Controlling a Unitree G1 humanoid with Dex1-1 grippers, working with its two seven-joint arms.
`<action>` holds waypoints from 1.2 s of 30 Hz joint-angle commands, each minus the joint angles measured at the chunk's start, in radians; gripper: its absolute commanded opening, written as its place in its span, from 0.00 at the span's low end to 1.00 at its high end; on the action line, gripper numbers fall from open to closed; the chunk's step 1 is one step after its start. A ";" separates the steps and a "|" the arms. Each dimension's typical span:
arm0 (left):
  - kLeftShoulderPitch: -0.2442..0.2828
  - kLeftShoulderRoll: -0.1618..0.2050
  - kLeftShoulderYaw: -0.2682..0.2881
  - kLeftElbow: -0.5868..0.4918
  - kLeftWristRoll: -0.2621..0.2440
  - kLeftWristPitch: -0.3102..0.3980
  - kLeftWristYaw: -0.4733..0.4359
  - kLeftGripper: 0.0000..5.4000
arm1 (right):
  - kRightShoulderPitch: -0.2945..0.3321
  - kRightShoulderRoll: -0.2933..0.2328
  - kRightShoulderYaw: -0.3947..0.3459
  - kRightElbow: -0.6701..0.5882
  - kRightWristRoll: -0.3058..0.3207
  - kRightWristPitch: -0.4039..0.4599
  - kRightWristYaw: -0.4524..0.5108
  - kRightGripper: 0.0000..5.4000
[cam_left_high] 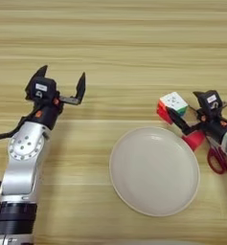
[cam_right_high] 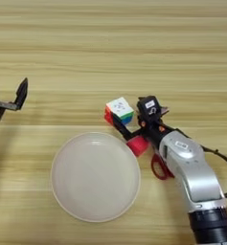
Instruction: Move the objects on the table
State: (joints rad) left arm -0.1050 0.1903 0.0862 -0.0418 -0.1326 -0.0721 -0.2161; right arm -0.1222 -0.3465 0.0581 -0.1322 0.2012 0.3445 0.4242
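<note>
Beside the round beige plate (cam_right_high: pixel 95 177), at its upper right rim, sits the small plain red cube (cam_right_high: pixel 138 145), below the open right gripper (cam_right_high: pixel 134 128). Multicoloured puzzle cube (cam_right_high: pixel 119 109) just beyond. Red-handled scissors (cam_right_high: pixel 158 168) under that arm. Left gripper (cam_left_high: pixel 62 81) open, hovering over bare light wooden surface (cam_left_high: pixel 124 43).

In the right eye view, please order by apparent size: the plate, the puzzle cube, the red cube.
1. Round beige plate, by far the largest.
2. Multicoloured puzzle cube.
3. Small red cube, partly hidden by the right pincer, so its place after the puzzle cube is less certain.
</note>
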 commanded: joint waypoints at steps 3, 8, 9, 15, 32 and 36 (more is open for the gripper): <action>-0.005 0.000 0.026 0.033 0.002 -0.028 0.013 1.00 | -0.059 0.005 0.015 0.066 -0.030 0.013 0.003 1.00; -0.001 -0.005 0.026 0.042 0.001 -0.036 0.009 1.00 | -0.083 0.017 0.022 0.107 -0.040 0.015 0.000 1.00; 0.000 -0.007 0.025 0.042 0.001 -0.036 0.008 1.00 | -0.088 0.019 0.024 0.115 -0.041 0.019 0.001 1.00; 0.004 -0.012 0.020 0.038 0.005 -0.038 0.005 1.00 | -0.116 0.033 0.038 0.166 -0.048 0.018 0.014 1.00; 0.020 -0.013 0.009 0.026 0.000 -0.035 -0.009 1.00 | -0.180 0.055 0.041 0.314 -0.075 0.022 0.021 0.76; 0.019 -0.014 0.008 0.025 0.000 -0.035 -0.011 1.00 | -0.181 0.058 0.041 0.314 -0.076 0.018 0.021 0.68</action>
State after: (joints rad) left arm -0.0927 0.1761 0.0986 -0.0091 -0.1340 -0.1039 -0.2227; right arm -0.2983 -0.2942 0.0942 0.1691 0.1394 0.3569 0.4438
